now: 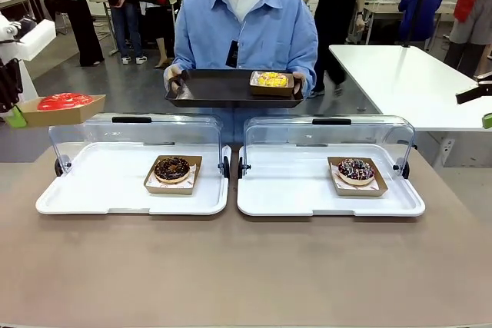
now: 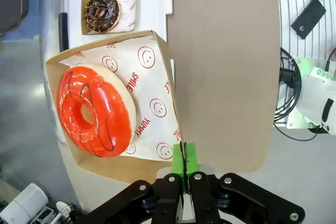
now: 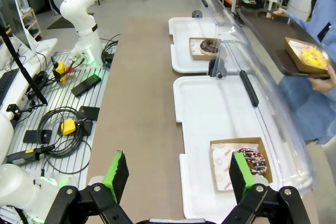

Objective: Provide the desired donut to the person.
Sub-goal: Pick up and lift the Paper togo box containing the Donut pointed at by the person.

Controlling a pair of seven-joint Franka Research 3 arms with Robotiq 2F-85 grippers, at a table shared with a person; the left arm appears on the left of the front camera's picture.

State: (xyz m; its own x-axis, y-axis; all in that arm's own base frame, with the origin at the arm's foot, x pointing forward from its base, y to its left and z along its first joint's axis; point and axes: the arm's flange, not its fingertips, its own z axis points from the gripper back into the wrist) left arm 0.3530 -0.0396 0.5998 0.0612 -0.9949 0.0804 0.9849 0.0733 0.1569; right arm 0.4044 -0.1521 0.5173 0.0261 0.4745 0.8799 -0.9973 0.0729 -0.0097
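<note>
Left gripper (image 2: 184, 174), green pads pressed together on the near wall of the cardboard tray (image 2: 157, 56) carrying the red-glazed donut (image 2: 94, 109); edge pinch, presumably to keep the pads off the icing and the tray level. Carried above the far left end of the table (image 1: 246, 266), beside the left display case (image 1: 131, 182), apparently on its way toward the person (image 1: 246, 28).

Right gripper (image 3: 178, 174), jaws wide apart and empty, hanging over the right part of the table, near the right display case (image 3: 220, 103).

Person at the far side, behind the two cases, holding out a dark serving tray (image 1: 215, 90) in both hands, level and just above the raised clear lids: seemingly offered as the landing place. Yellow-topped donut (image 1: 271, 80) already on its right end in a cardboard tray; left part bare.

Chocolate donut (image 1: 172, 168) in the left case and sprinkled chocolate donut (image 1: 356, 170) in the right, each in a cardboard tray on a white base, lids hinged up toward the far side, giving access from the near side.

Surface: plain brown tabletop, matte. Room: grey floor, a white table (image 1: 407, 74) far right, bystanders beyond; perforated bench with cables and tools (image 3: 58, 114) beside the table in the right wrist view.
</note>
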